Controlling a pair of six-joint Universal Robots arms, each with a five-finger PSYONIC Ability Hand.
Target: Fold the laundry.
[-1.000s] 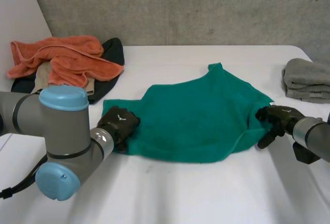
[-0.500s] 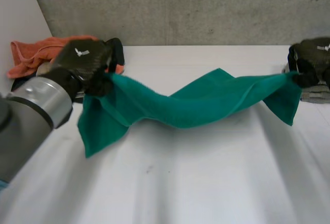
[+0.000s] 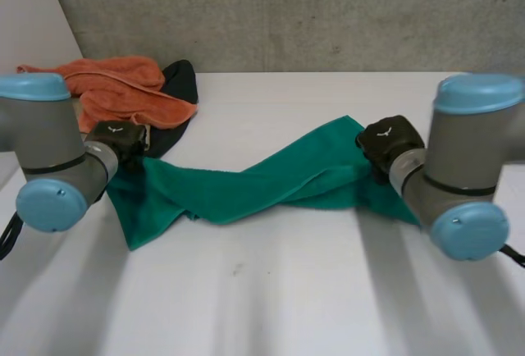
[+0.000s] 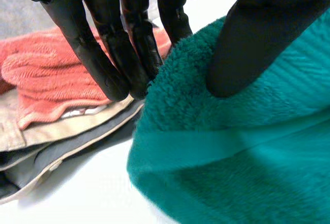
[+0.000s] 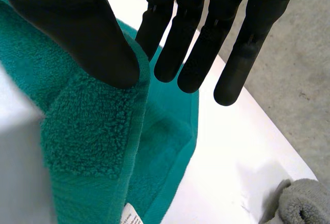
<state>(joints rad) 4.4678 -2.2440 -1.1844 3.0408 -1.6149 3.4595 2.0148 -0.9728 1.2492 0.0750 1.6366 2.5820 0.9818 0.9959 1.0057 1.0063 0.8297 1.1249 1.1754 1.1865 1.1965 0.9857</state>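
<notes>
A green towel (image 3: 262, 180) stretches in a twisted band across the table between my two hands, and its middle sags onto the white top. My left hand (image 3: 115, 139) holds its left end near the laundry pile. In the left wrist view the thumb (image 4: 258, 38) presses the towel's (image 4: 232, 146) edge against straight fingers (image 4: 111, 59). My right hand (image 3: 387, 144) holds the right end. In the right wrist view the thumb (image 5: 77, 22) pinches the towel's (image 5: 87, 131) hemmed corner against the fingers (image 5: 206, 43), with a white label hanging below.
An orange towel (image 3: 115, 89) lies on a dark cloth (image 3: 180, 85) at the back left, with a beige garment (image 4: 51, 126) under it. A folded grey towel (image 5: 304, 203) sits beyond my right hand. A grey wall runs behind the table.
The towel lay flat a second ago, then both hands lifted it stretched in the air. Both hands have now come down and nearer each other, and the towel sags twisted onto the table.
</notes>
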